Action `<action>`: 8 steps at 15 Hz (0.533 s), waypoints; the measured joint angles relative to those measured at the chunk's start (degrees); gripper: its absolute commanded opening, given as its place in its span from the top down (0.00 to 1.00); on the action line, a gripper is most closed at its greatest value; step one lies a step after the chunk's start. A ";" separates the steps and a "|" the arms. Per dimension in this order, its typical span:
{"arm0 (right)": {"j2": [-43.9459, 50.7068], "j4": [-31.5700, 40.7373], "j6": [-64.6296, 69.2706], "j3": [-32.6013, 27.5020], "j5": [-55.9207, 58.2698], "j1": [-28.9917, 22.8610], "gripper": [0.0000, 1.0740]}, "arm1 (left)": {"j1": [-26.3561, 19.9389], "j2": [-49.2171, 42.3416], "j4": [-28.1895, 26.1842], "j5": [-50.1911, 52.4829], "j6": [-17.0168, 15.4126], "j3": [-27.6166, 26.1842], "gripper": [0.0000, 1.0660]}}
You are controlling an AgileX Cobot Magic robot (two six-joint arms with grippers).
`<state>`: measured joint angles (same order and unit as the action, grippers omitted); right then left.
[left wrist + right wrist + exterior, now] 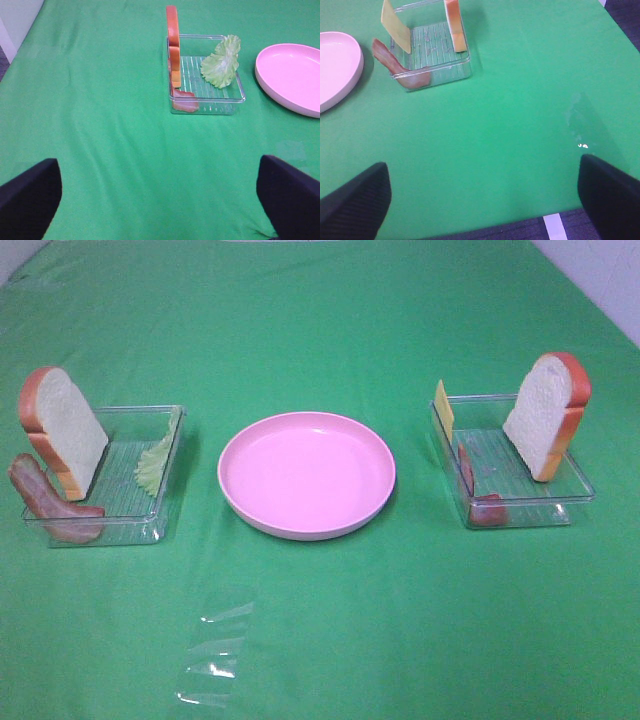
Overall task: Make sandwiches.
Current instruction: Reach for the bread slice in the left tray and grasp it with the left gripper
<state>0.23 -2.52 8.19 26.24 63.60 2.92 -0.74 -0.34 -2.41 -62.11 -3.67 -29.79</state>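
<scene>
Both claws are spread wide and hold nothing. The left claw (160, 200) hangs over bare green tabletop (320, 640) well short of the left tray (130, 527), and the right claw (482, 200) does the same short of the right tray (540, 510).

No sandwich is built yet. In the left tray a bread slice (65, 430) stands on edge at the outer side, a bacon strip (45, 500) drapes over the near corner, and a lettuce leaf (153, 462) leans on the inner wall. In the right tray a second bread slice (545, 415) stands on edge, a cheese slice (443, 408) leans at the inner far corner, and another bacon strip (470, 475) hangs over the inner wall. The pink plate (305, 475) between the trays is empty.

The upright bread looks easy to topple if one finger touches it first. The trays look light, so a finger catching a rim could drag one or tip it. Cheese and lettuce lie close to the walls, leaving little room, and a pinch there may miss or crumple them.
</scene>
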 measured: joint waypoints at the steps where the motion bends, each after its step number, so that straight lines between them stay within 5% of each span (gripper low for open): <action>1: 0.00 0.00 0.00 0.00 0.00 0.00 0.09 | 0.00 0.00 0.00 0.00 0.00 0.00 0.08; 8: 0.00 0.00 0.00 0.00 0.00 0.00 0.09 | 0.00 0.00 -0.06 0.00 0.00 0.00 0.08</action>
<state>0.23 -2.52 8.19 26.24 63.60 2.92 -0.74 -0.34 -2.46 -62.11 -3.67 -29.79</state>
